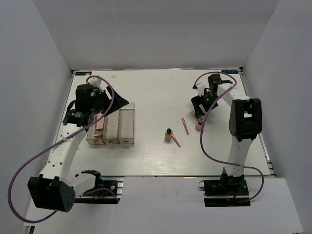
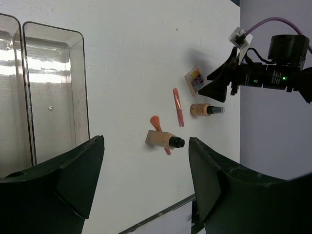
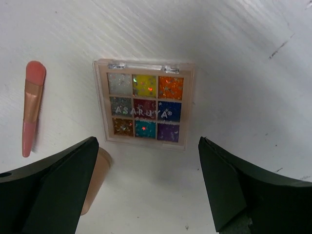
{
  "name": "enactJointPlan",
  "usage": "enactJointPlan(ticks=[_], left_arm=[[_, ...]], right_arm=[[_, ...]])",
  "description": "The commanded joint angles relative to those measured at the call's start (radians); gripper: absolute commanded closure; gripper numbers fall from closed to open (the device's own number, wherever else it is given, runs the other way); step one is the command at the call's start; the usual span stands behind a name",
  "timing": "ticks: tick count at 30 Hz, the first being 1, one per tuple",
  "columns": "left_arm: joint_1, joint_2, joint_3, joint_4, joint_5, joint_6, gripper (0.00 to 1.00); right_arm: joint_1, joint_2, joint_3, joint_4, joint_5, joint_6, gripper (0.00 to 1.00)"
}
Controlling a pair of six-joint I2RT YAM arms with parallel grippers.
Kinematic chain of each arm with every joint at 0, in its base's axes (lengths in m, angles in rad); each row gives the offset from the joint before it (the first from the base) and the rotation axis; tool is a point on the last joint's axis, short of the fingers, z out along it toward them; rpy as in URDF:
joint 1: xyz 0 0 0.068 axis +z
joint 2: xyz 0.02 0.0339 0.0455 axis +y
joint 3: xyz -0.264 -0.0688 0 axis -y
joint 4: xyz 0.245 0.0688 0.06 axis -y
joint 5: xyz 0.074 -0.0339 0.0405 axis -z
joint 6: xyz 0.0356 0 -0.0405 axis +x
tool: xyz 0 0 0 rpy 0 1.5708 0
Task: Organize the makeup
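My left gripper (image 1: 110, 105) is open and empty, above the far end of the clear three-compartment box (image 1: 113, 141). The box's left compartment holds flat tan and pink palettes (image 1: 99, 125). My right gripper (image 1: 199, 108) is open and hovers over the multicolour palette (image 3: 145, 104), which lies flat on the table and also shows in the left wrist view (image 2: 195, 79). A tan bottle with a dark cap (image 1: 168, 135) stands mid-table beside a coral stick (image 1: 175, 142). A second coral stick (image 1: 185, 126) and a second tan bottle (image 1: 199, 125) are near the right gripper.
The box's middle and right compartments (image 2: 53, 92) show nothing inside. The table (image 1: 156, 92) has raised side walls and a near edge (image 1: 161, 175) in front of the arm bases.
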Motion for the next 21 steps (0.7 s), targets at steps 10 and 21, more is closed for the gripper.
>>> enactJointPlan(ticks=[10,21], left_arm=[[-0.004,-0.016,-0.014,-0.037,-0.004,0.050,0.18],[-0.004,0.038,0.014,-0.031,0.005,0.095,0.18]], right_arm=[[0.067,0.081,0.117,-0.016,-0.007,-0.071,0.11],[0.117,0.107,0.073,0.029,0.143,-0.077,0.11]])
